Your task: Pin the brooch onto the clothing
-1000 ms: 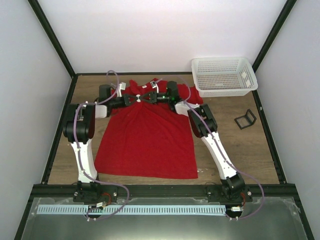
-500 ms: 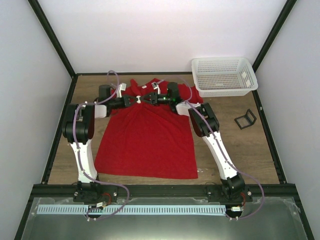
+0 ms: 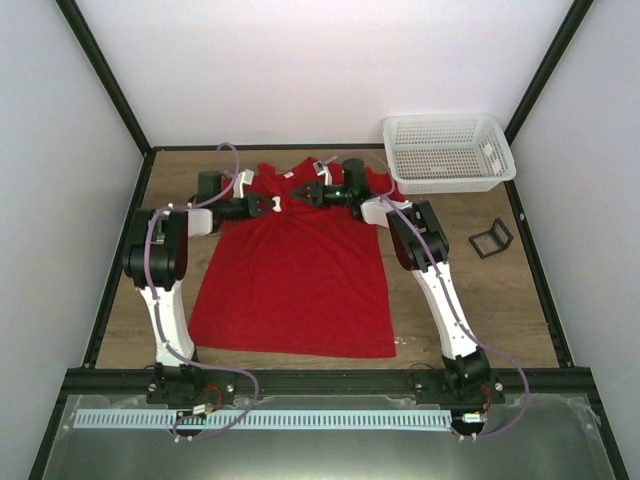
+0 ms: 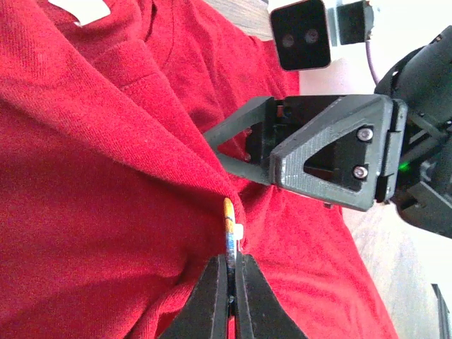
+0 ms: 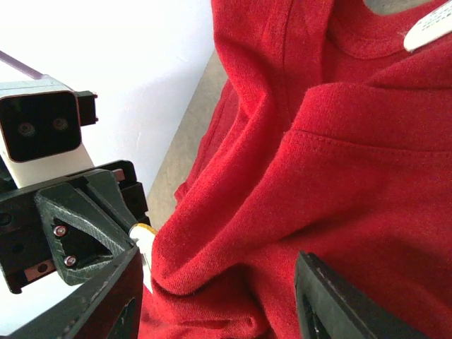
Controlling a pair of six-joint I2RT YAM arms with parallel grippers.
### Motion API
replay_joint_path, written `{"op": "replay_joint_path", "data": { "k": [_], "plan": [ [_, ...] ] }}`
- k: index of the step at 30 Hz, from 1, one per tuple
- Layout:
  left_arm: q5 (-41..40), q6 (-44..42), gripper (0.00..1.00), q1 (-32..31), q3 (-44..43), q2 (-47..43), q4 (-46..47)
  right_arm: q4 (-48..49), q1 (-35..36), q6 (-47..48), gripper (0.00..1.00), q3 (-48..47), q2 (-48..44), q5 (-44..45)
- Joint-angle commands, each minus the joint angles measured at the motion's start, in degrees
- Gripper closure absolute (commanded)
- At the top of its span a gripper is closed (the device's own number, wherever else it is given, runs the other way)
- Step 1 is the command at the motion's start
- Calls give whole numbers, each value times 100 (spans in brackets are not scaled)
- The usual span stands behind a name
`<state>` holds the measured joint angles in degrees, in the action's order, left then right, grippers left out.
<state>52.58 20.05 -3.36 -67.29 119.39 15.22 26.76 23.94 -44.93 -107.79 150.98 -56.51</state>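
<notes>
The red T-shirt (image 3: 295, 290) lies flat on the table, neck at the far end. My left gripper (image 4: 231, 258) is shut on the brooch (image 4: 228, 222), which is held edge-on against a raised fold of the shirt (image 4: 106, 176) near the collar. My right gripper (image 5: 215, 261) is open, its jaws wide apart on either side of that red fold (image 5: 282, 212). It faces the left gripper at close range. The brooch's pale edge (image 5: 143, 236) shows beside the fold. In the top view the left gripper (image 3: 274, 205) and the right gripper (image 3: 303, 196) are over the shirt's chest.
A white mesh basket (image 3: 448, 150) stands at the far right. A black wire-frame stand (image 3: 491, 238) sits to the right of the shirt. The white neck label (image 5: 431, 28) lies at the collar. Dark frame rails line the table's sides.
The right gripper has drawn back from the left gripper, up and to the right, leaving a small gap. The left gripper has stayed put with the brooch.
</notes>
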Motion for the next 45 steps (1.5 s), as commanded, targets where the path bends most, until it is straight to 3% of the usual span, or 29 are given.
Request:
{"op": "replay_joint_path", "data": {
  "k": [1, 6, 9, 13, 18, 20, 21, 25, 29, 32, 41, 45],
  "plan": [
    [-468, -592, 100, -45, -113, -415, -482, -855, -21, 881, 45, -68, -527, 153],
    [-2343, -1623, 100, -512, -219, -926, -1423, -2806, -63, 2361, 41, -431, -903, 1080],
    [-3821, -2183, 97, -975, -428, -1048, -1919, -3208, -190, 2721, 40, -155, -1337, 1458],
    [-5146, -2680, 90, -1688, -621, -1100, -2422, -3369, -439, 2855, 39, 502, -1923, 1568],
    [-5552, -2691, 80, -2434, -693, -1134, -3092, -3461, -679, 2985, 39, 1482, -2961, 1616],
    [-5246, -2286, 66, -2430, -388, -1501, -3042, -3423, -735, 3089, 38, 1930, -3445, 1734],
    [-5080, -2158, 51, -2406, -209, -1754, -2968, -3467, -735, 3171, 38, 2112, -3649, 1782],
    [-4462, -1427, 39, -1969, 225, -2685, -3037, -3635, -732, 3396, 37, 2661, -4066, 2026],
    [-2770, 206, 38, -611, 777, -3052, -2405, -3746, -669, 3488, 37, 2763, -3820, 2471],
    [-2487, 646, 36, -12, 754, -2759, -2126, -4029, -530, 3721, 37, 2348, -3478, 2984],
    [-1997, 1055, 39, 261, -956, -442, -2229, -5114, -365, 4218, 36, -45, -1852, 3384],
    [-2053, 1319, 35, 342, -1150, 34, -2089, -5516, -269, 4424, 15, -947, -1179, 3348]
  ]
}}
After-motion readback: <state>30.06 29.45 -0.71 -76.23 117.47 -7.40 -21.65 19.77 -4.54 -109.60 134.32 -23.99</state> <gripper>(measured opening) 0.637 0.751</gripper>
